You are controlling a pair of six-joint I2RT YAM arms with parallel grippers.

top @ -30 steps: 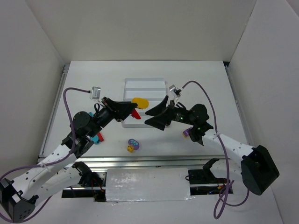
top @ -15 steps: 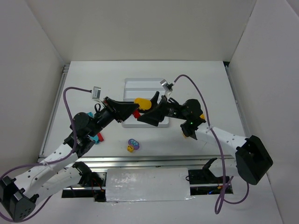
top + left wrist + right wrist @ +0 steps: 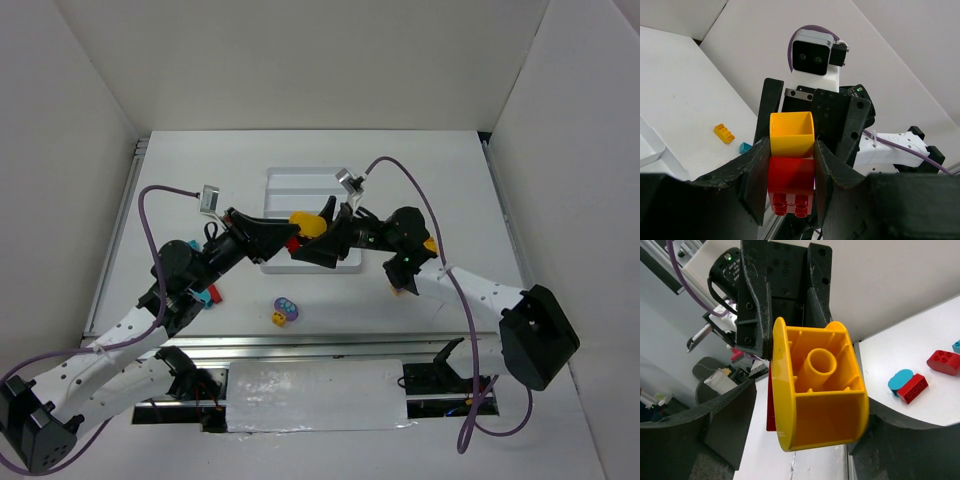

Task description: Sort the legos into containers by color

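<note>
The left gripper (image 3: 791, 186) was clamped on a red brick (image 3: 791, 180), a pad flat on each side. A yellow brick (image 3: 791, 133) was joined to the red one's end away from its studs. The right gripper (image 3: 805, 415) stood partly open about that yellow brick, one finger close at its 3 o'clock side with a clear gap at 9 o'clock, so no pinch was made. The step looked to be parting the two colours. The right jaws should seat squarely on the yellow walls, well clear of the red, then peel off with a slight tilt rather than a straight tug while the left held firm. A shallow bite on the smooth flared rim could slip. The yellow piece was glossy and hollow, with a round central tube and one curved wall; the red showed four studs. From above, the pair hung over the 6 o'clock part of the white tray (image 3: 300, 180). A purple-and-yellow piece (image 3: 285, 310) lay on the table further toward 6 o'clock, and a teal piece (image 3: 212, 295) toward 8 o'clock.
</note>
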